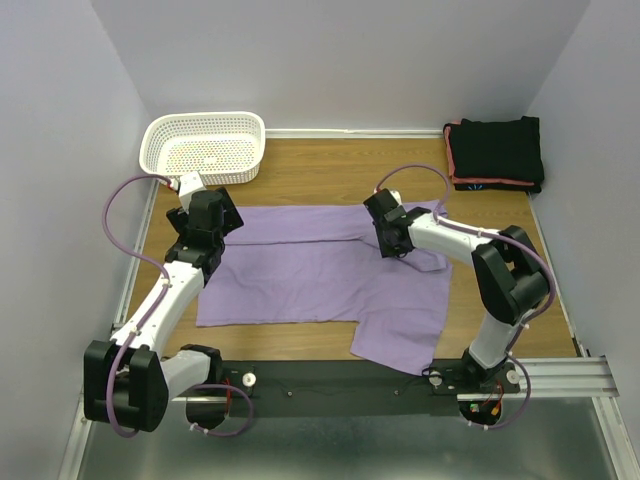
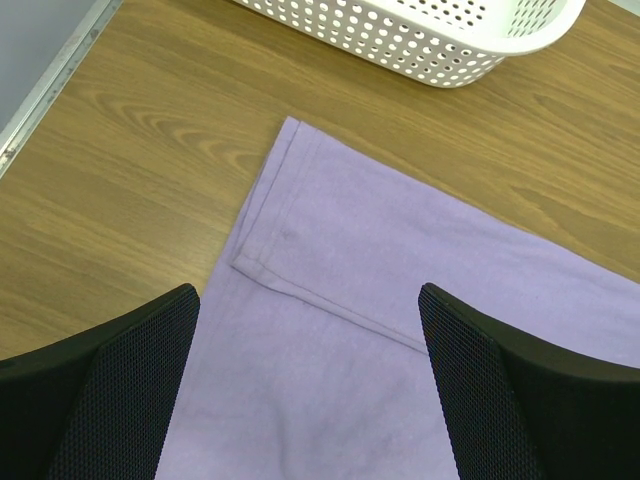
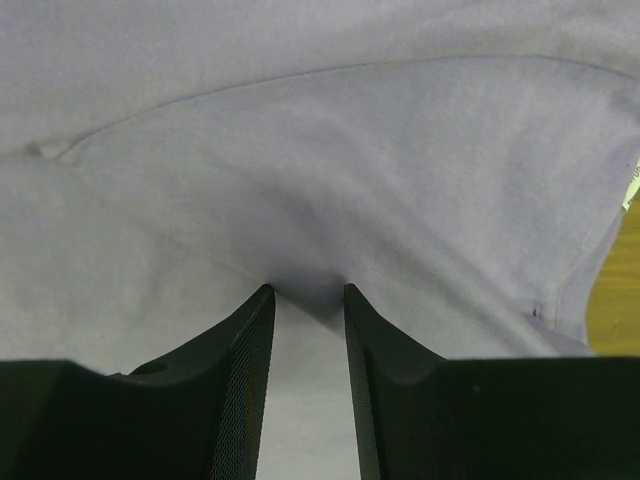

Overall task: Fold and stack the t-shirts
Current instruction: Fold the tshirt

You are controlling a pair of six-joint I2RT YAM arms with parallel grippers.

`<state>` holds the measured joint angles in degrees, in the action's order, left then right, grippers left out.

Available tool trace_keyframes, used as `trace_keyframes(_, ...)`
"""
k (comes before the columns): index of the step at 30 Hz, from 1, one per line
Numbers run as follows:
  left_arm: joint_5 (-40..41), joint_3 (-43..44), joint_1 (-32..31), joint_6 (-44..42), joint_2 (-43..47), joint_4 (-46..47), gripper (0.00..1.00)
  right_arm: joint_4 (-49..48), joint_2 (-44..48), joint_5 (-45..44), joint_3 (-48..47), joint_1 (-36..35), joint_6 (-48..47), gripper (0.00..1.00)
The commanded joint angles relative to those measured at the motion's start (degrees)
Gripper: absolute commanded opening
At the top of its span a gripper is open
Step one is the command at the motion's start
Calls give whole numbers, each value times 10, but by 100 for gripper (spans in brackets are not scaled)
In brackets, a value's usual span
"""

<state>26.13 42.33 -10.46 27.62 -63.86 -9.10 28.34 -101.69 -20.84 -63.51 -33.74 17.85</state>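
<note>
The lavender t-shirt (image 1: 310, 270) lies spread on the wooden worktop (image 1: 330, 170), between the two arms. One short sleeve points to the near edge and its end lies on the black rail (image 1: 330, 380) where the arms are fixed. The body of the shirt is mostly flat.

The right fingers (image 3: 235, 350) are down on the shirt at its right side, near the other sleeve. They stand close together, with only a narrow gap, and a small fold of the lavender cloth is gathered up between their tips, but they do not pinch the cloth yet. Around this place the cloth is a little wrinkled.

The left fingers (image 2: 130, 390) are spread fully wide and hold nothing. They hover over the far left corner of the shirt, where the hem makes a folded edge.

Behind this corner, at the far left of the worktop, stands a white mesh basket (image 1: 205, 147). At the far right corner, well apart from the lavender shirt, lies a stack of folded black shirts (image 1: 497, 150). One of them shows a coral-red edge (image 1: 450, 160).
</note>
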Motion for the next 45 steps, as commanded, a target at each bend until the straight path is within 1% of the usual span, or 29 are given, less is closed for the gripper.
trace_keyframes(1, -11, 7, 4, 0, 6, 14, 98, 36, 10, -26, -4, 2, -5, 42)
trace_keyframes(12, -18, 7, 3, -1, 7, 15, 98, 70, 10, -60, 8, 2, 7, 43)
trace_keyframes(15, -20, 6, 4, 0, 5, 15, 98, 73, 10, -71, 8, 2, 4, 42)
trace_keyframes(18, -19, 6, 4, -1, 7, 15, 98, 76, 4, -77, 3, 2, -1, 38)
trace_keyframes(19, -19, 6, 3, -1, 6, 15, 98, 77, 3, -80, -1, 2, -4, 28)
trace_keyframes(21, -18, 5, 3, -2, 6, 15, 98, 80, 0, -83, -10, 2, -15, 16)
trace_keyframes(22, -18, 5, 3, -2, 5, 15, 98, 84, -2, -86, -18, 2, -20, 4)
trace_keyframes(23, -19, 5, 3, -2, 5, 15, 98, 87, -3, -89, -26, 2, -26, 0)
trace_keyframes(26, -20, 6, 4, -3, 3, 15, 98, 96, -11, -97, -73, 2, -63, 1)
trace_keyframes(34, -20, 3, 3, -5, 1, 15, 98, 111, -76, -117, -176, 11, -154, 1)
trace_keyframes(37, -21, 3, 3, -7, 0, 15, 98, 111, -107, -130, -235, 21, -205, 1)
trace_keyframes(43, -21, 4, 3, -10, -2, 15, 98, 111, -154, -112, -314, 51, -265, 1)
trace_keyframes(45, -22, 4, 3, -10, -3, 15, 98, 111, -165, -91, -340, 62, -281, 2)
